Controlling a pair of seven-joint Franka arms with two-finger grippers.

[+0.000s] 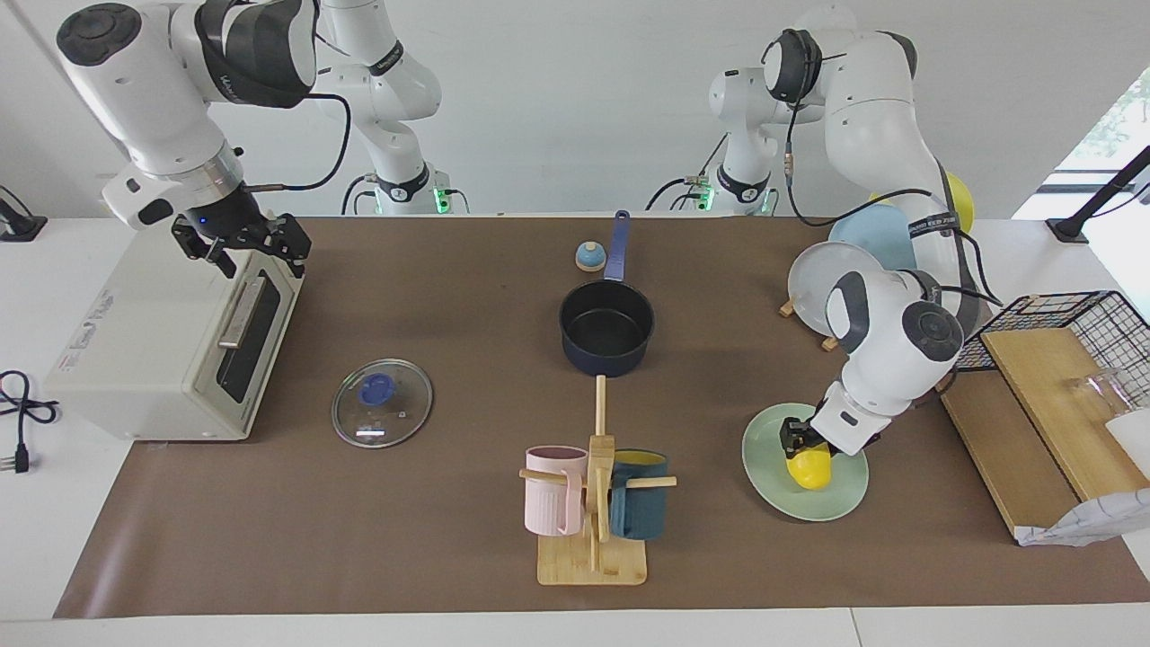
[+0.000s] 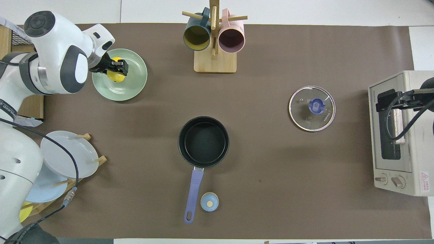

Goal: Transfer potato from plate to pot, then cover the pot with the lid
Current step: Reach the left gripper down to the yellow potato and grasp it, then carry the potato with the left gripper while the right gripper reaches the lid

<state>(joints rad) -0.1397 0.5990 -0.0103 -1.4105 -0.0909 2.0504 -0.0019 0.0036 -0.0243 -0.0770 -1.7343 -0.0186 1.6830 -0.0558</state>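
Note:
The yellow potato (image 1: 811,469) lies on the mint-green plate (image 1: 844,494) toward the left arm's end of the table. My left gripper (image 1: 802,442) is down on the potato, which shows under it in the overhead view (image 2: 116,75). The navy pot (image 1: 606,359) stands empty mid-table, nearer to the robots than the plate, its blue handle pointing toward the robots. The glass lid (image 1: 382,403) with its blue knob lies flat on the table toward the right arm's end. My right gripper (image 1: 247,244) is open and empty, raised over the toaster oven.
A toaster oven (image 1: 171,341) stands at the right arm's end. A mug tree (image 1: 593,503) holds a pink and a teal mug, farther from the robots than the pot. A small bell (image 1: 589,257) sits beside the pot's handle. A rack of upright plates (image 1: 831,283) and a wire basket (image 1: 1078,323) stand by the left arm.

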